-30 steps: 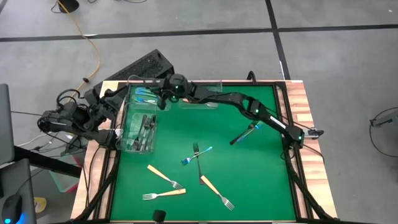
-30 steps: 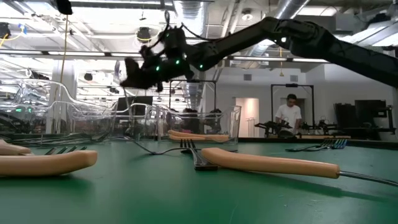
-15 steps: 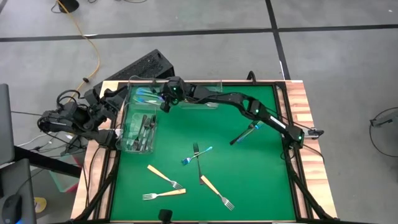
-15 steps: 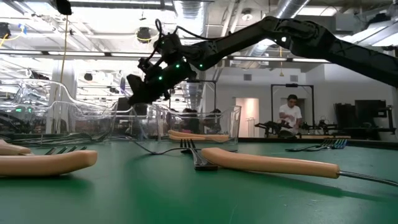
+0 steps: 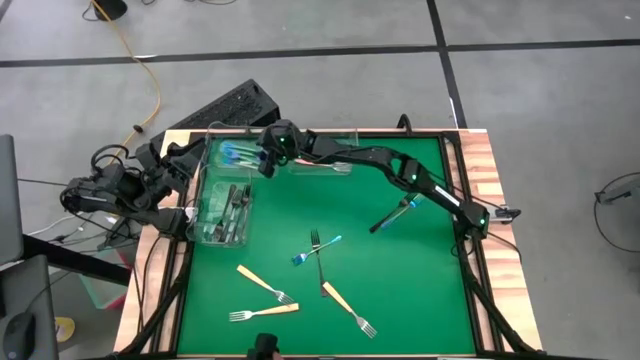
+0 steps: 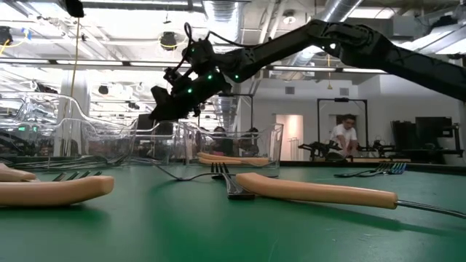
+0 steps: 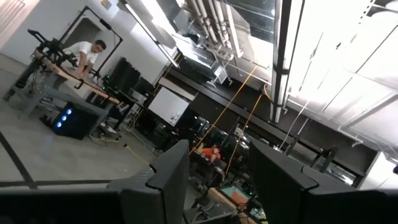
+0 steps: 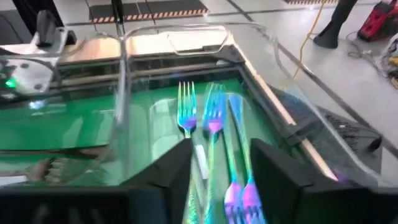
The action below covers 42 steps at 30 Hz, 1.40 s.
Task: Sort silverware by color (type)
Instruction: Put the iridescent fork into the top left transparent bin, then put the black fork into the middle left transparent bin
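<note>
Right gripper [image 5: 262, 160] fingers apart, empty, over the clear bin [image 8: 273, 93] of iridescent blue forks [image 8: 214, 121], left gripper [image 7: 214, 180] fingers apart, beside the table [image 5: 400, 270].

Below the right gripper [image 8: 217, 163], whose fingers stand apart, iridescent blue forks [image 8: 214, 118] lie flat side by side, some tines pointing away from it, others toward it.

Overhead and table-level cameras share the green table [image 5: 400, 270].
</note>
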Each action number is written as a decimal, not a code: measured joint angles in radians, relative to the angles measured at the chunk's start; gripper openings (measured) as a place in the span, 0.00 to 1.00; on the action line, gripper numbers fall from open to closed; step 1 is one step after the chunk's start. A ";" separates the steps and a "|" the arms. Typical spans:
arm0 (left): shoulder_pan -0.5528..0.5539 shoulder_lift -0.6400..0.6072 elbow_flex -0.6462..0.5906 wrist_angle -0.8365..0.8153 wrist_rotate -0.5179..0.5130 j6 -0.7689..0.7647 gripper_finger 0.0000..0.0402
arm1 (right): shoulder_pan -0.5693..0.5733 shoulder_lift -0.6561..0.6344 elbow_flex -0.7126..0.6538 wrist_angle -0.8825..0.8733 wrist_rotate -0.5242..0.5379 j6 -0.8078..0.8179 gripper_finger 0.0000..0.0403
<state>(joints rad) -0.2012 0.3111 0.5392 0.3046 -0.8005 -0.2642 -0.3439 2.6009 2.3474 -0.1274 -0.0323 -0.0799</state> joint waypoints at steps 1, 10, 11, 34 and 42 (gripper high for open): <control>0.000 0.000 0.000 0.000 0.001 0.000 0.38 | 0.001 -0.005 0.000 -0.012 -0.001 0.009 0.47; 0.000 0.000 0.000 -0.008 0.115 0.038 0.38 | -0.011 -0.295 0.000 -0.196 0.005 -0.024 0.60; 0.000 0.000 0.000 -0.014 0.119 0.039 0.38 | -0.012 -0.341 0.003 -0.228 0.005 -0.030 0.60; -0.001 0.206 -0.001 -0.595 0.821 -0.360 0.38 | 0.236 -0.958 -0.002 -1.453 0.196 0.281 0.59; -0.023 0.450 -0.001 -0.580 0.935 -0.504 0.38 | 0.414 -0.988 -0.154 -1.442 0.201 0.361 0.59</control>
<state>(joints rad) -0.2239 0.7611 0.5385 -0.2752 0.1345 -0.7684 0.0705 1.6127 2.1934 -1.5698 0.1692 0.2816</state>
